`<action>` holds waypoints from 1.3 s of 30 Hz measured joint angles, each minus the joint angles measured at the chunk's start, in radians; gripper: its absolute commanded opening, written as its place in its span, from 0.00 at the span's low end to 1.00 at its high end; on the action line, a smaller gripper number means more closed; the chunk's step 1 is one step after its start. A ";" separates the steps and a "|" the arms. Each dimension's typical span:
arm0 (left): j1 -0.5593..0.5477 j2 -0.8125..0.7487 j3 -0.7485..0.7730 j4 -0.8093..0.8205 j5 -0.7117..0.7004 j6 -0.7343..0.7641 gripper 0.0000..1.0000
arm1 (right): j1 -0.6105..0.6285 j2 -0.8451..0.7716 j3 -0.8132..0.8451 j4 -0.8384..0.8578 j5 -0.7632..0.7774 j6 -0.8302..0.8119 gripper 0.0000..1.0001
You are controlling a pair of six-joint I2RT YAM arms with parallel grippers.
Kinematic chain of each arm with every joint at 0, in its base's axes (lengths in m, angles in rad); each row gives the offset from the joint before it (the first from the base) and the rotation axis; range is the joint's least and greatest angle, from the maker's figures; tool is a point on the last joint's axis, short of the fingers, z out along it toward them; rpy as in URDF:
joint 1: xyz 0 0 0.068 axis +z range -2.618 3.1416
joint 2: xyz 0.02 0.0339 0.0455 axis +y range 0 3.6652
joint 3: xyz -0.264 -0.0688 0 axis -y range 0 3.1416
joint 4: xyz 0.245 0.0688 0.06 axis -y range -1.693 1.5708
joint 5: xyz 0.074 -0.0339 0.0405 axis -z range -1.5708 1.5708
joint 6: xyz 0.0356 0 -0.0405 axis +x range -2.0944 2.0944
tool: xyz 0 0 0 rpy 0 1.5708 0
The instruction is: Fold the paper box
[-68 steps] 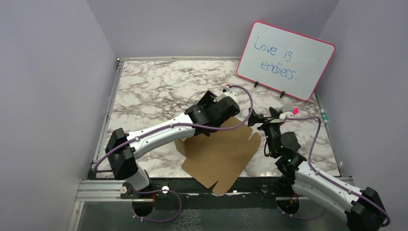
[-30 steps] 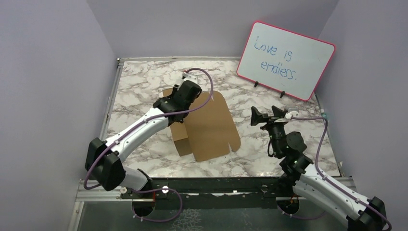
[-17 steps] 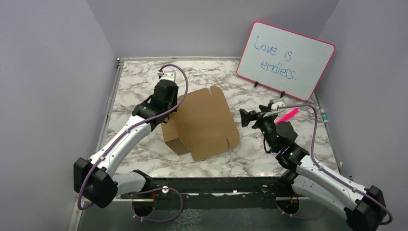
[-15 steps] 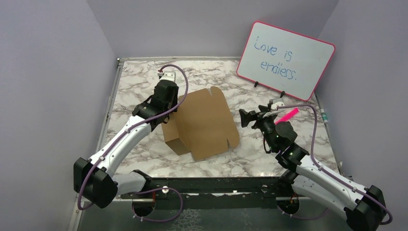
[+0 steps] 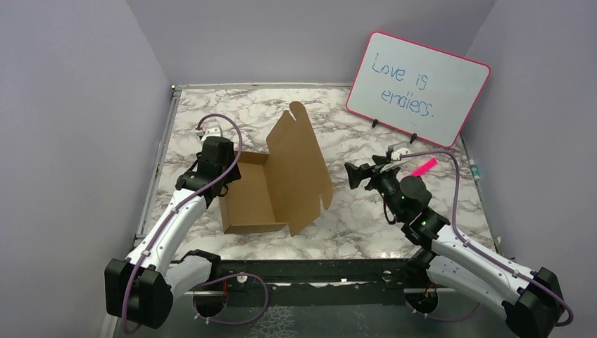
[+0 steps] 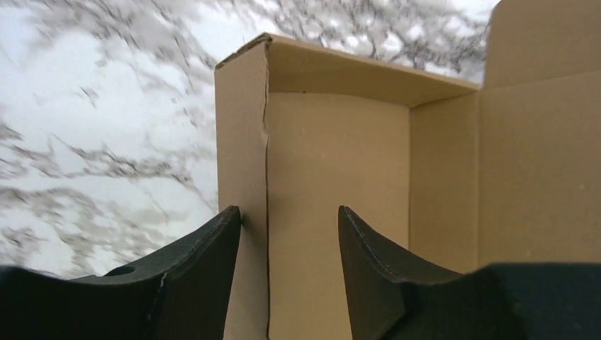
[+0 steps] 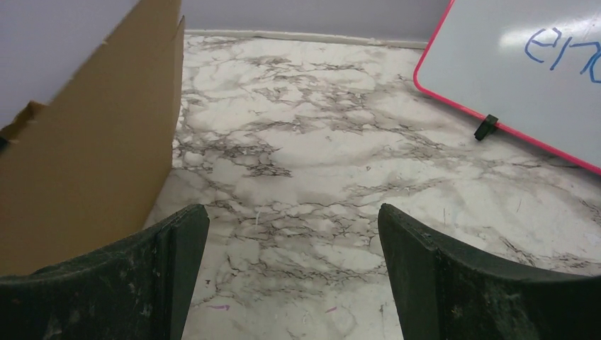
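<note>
The paper box (image 5: 250,203) is a brown cardboard tray lying open on the marble table, its lid (image 5: 299,165) standing tilted up on the right side. My left gripper (image 5: 227,184) is at the tray's left wall. In the left wrist view (image 6: 289,219) it is open, and its fingers straddle that wall of the box (image 6: 340,156): one outside, one inside. My right gripper (image 5: 350,176) is open and empty, right of the lid and apart from it. The right wrist view (image 7: 289,212) shows the lid's outer face (image 7: 92,163) at the left.
A pink-framed whiteboard (image 5: 417,88) stands at the back right, and it also shows in the right wrist view (image 7: 524,78). Purple walls enclose the table on three sides. A metal rail (image 5: 317,271) runs along the near edge.
The left arm has drawn back to the left and the box has come with it. The box has turned so that its open tray now shows beside the raised lid. The right gripper has edged left.
</note>
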 measured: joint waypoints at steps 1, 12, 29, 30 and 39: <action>0.008 -0.003 -0.019 0.001 0.014 -0.013 0.56 | 0.000 0.003 0.002 -0.001 -0.006 0.000 0.94; 0.039 -0.003 -0.183 0.107 0.208 -0.175 0.63 | 0.000 0.035 0.184 -0.149 -0.137 0.000 0.95; 0.047 -0.002 -0.146 0.187 0.295 -0.202 0.80 | 0.006 0.374 0.761 -0.644 -0.501 0.008 1.00; 0.053 -0.001 -0.132 0.186 0.294 -0.190 0.81 | 0.010 0.396 0.784 -0.663 -0.512 0.012 1.00; 0.151 0.079 -0.035 0.177 0.319 -0.056 0.85 | 0.141 0.575 1.018 -0.778 -0.507 0.045 1.00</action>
